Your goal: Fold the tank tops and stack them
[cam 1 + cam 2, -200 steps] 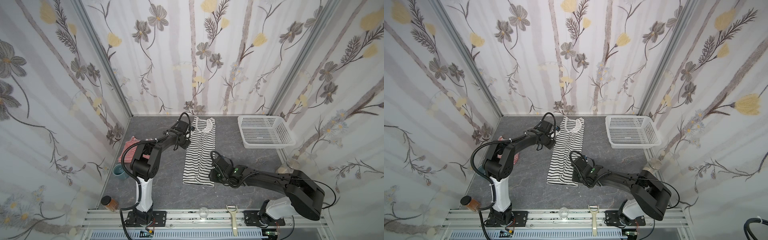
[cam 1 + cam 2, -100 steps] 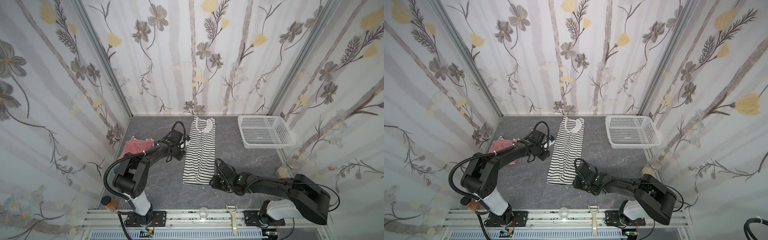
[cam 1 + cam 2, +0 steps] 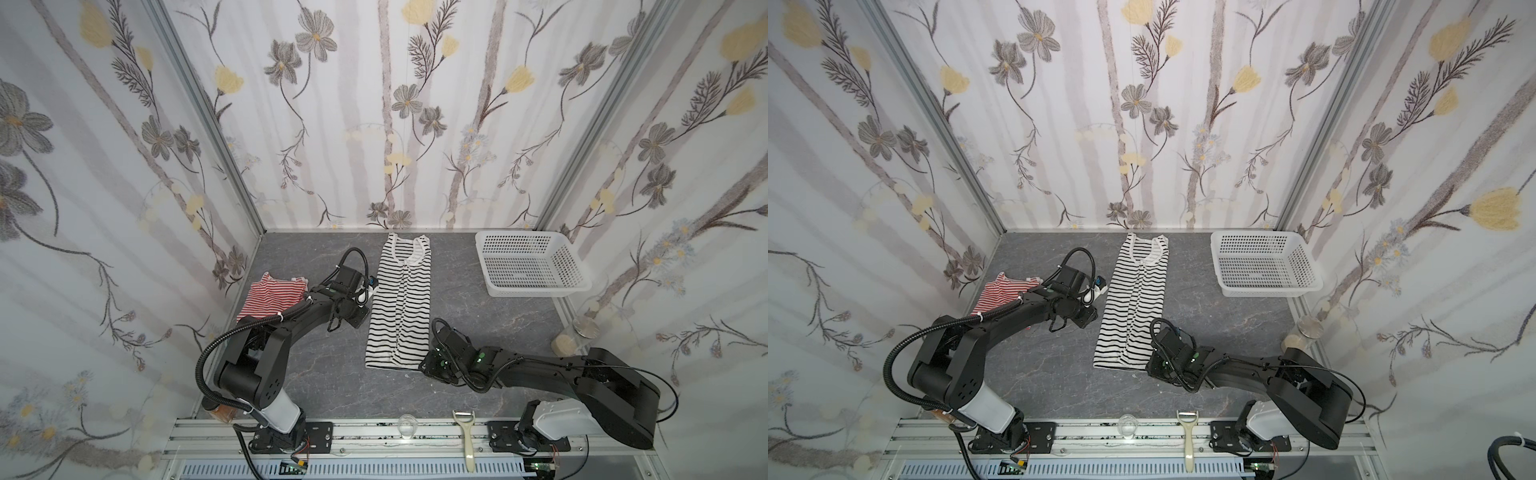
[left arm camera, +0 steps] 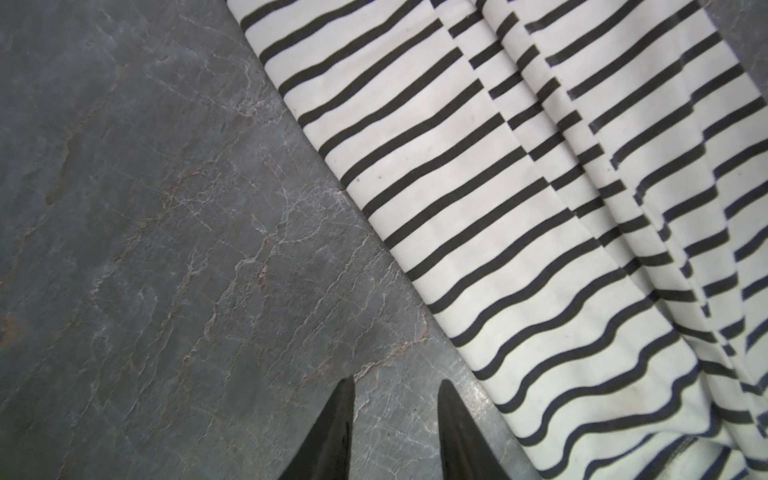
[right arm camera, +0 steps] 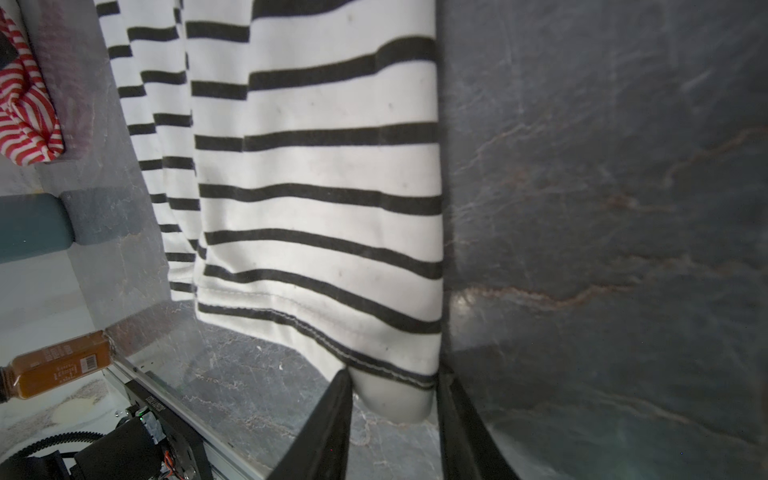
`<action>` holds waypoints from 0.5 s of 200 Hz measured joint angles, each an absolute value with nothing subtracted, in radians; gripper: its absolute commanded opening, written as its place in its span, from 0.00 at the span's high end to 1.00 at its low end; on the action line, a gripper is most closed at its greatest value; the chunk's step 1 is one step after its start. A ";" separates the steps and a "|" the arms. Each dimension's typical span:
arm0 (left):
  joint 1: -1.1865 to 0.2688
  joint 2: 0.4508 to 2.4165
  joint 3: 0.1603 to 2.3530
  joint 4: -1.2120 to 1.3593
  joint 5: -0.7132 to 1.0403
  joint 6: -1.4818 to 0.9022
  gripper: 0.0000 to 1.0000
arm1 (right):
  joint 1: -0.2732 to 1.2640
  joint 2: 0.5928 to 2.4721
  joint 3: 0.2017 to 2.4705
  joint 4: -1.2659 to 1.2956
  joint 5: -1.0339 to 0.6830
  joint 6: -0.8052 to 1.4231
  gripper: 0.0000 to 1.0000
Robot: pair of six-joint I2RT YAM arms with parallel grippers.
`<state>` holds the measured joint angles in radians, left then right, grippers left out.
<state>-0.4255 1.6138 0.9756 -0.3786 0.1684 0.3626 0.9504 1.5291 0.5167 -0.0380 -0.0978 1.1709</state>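
The white tank top with black stripes (image 3: pixel 403 307) (image 3: pixel 1136 303) lies flat and folded lengthwise in mid-table, neck toward the back wall. The red-and-white striped tank top (image 3: pixel 272 297) (image 3: pixel 1000 293) sits crumpled at the left wall, partly behind the left arm. My left gripper (image 4: pixel 395 386) hovers open over bare table beside the striped top's left edge (image 4: pixel 519 187), holding nothing. My right gripper (image 5: pixel 395 382) lies low at the near right hem corner (image 5: pixel 390 365). That corner sits between its fingers, which stand apart on either side of it.
A white perforated basket (image 3: pixel 536 291) stands at the back right. A glass jar (image 3: pixel 575 336) is by the right wall. A peeler (image 3: pixel 465 436) and a small glass (image 3: pixel 406 426) rest on the front rail. A brown bottle (image 5: pixel 58 365) and a teal cup (image 5: pixel 33 226) sit near the front left.
My left gripper drew back from the neck end toward the front along the top's left edge, uncovering the red top. My right gripper slid to the hem corner and its jaws narrowed.
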 measured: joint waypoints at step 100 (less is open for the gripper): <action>-0.426 1.588 0.942 -0.372 0.176 0.363 0.64 | 0.938 1.557 0.494 0.083 -0.133 1.217 0.68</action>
<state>-0.4255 1.5879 0.9424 -0.3717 0.1761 0.3630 0.9379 1.5574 0.4938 0.0834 -0.1329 1.2167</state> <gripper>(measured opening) 0.357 0.354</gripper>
